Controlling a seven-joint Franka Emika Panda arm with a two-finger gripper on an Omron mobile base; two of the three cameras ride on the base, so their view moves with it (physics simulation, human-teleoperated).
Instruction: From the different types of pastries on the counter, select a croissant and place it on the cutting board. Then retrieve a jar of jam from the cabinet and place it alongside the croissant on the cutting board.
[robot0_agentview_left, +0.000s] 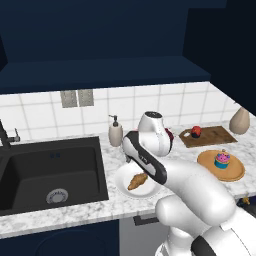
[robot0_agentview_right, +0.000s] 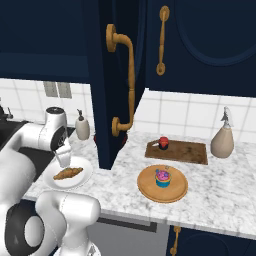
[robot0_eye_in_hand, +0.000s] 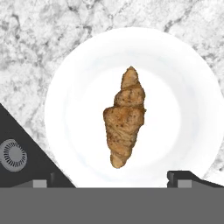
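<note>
The croissant (robot0_eye_in_hand: 124, 117) lies golden-brown in the middle of a white plate (robot0_eye_in_hand: 74, 87) on the marble counter (robot0_agentview_left: 115, 155), right of the sink. My gripper (robot0_agentview_right: 64, 162) hangs just above the croissant (robot0_agentview_right: 68, 173), pointing straight down. Its jaws are open with nothing between them, and one fingertip (robot0_eye_in_hand: 183, 178) shows at each bottom corner of the hand view. The dark-brown cutting board (robot0_agentview_left: 212, 137) lies at the back right. On its left end stands a small dark thing with a red top (robot0_agentview_left: 196, 131), which looks like the jar of jam. The navy cabinet (robot0_agentview_left: 100, 35) hangs above.
A pink-frosted cupcake (robot0_agentview_left: 222, 159) stands on a round tan disc (robot0_agentview_left: 235, 172) in front of the board. An open cabinet door (robot0_agentview_right: 107, 85) with a brass handle juts out between plate and board. A soap dispenser (robot0_agentview_left: 115, 131), a tan bottle (robot0_agentview_left: 239, 120) and the black sink (robot0_agentview_left: 50, 170) are nearby.
</note>
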